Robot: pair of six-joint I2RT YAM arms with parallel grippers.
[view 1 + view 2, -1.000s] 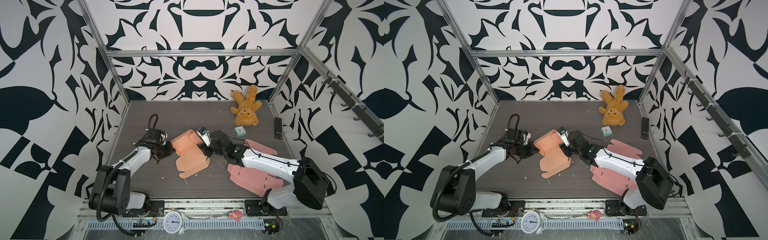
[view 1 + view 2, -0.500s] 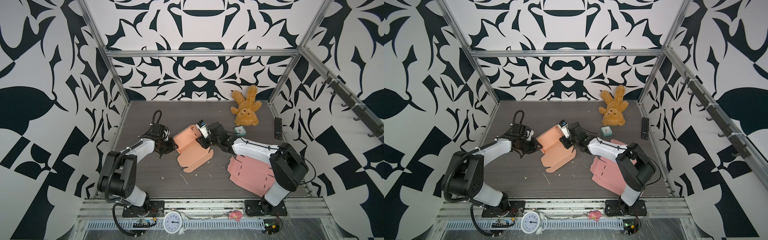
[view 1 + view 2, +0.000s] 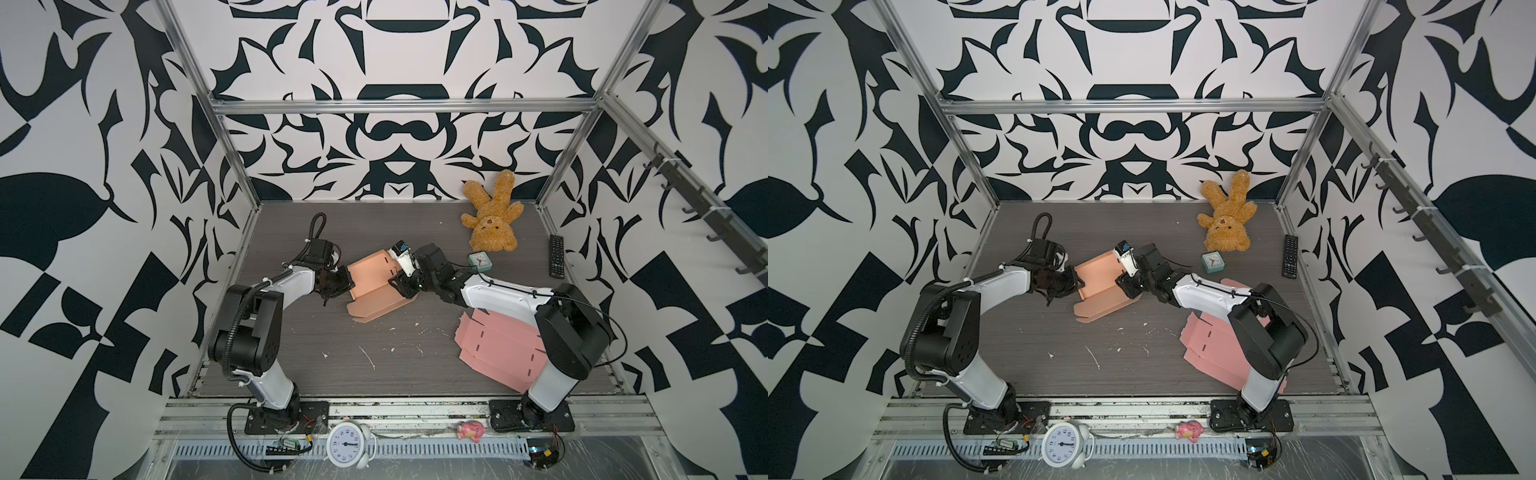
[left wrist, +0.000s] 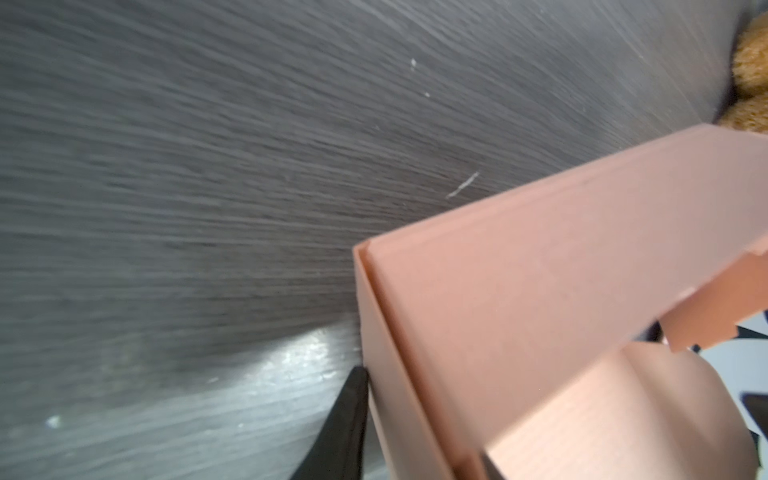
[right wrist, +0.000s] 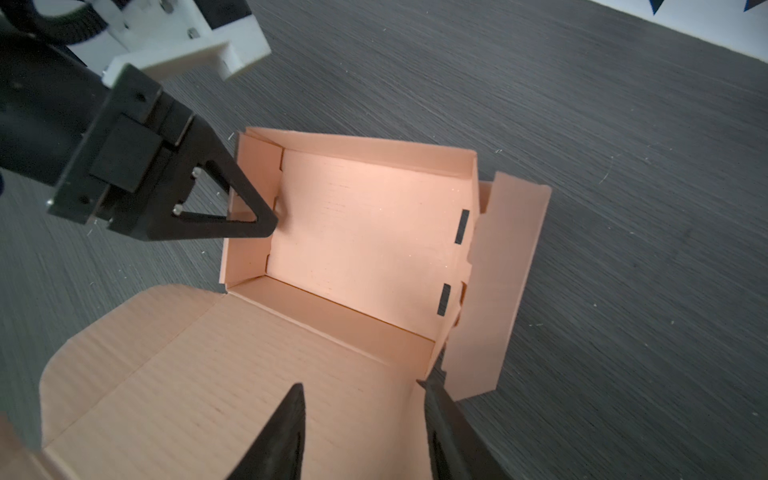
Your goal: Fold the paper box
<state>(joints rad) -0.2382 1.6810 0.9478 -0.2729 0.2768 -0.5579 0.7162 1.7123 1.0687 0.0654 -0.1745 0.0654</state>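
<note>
paper box (image 3: 376,282) is lying open mid-frame on worktop (image 3: 374,353) | my left claw (image 5: 253,208) is pinching its wall (image 5: 245,259), one fingertip (image 5: 266,222) inside | my right claw (image 5: 359,384) is hanging spread over its flap (image 5: 187,374)

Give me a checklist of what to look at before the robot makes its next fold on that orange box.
1. Wall held: ok, the left gripper straddles one wall of the box.
2. Pinch firm there: cannot tell.
3. Other arm free: ok, the right gripper has its jaws apart and pinches nothing.
4. The side flap beside it tucked in: not ok, it splays outward.
5. The lid shut: not ok, it lies open.
6. The spare sheets clear of the box: ok.
</note>
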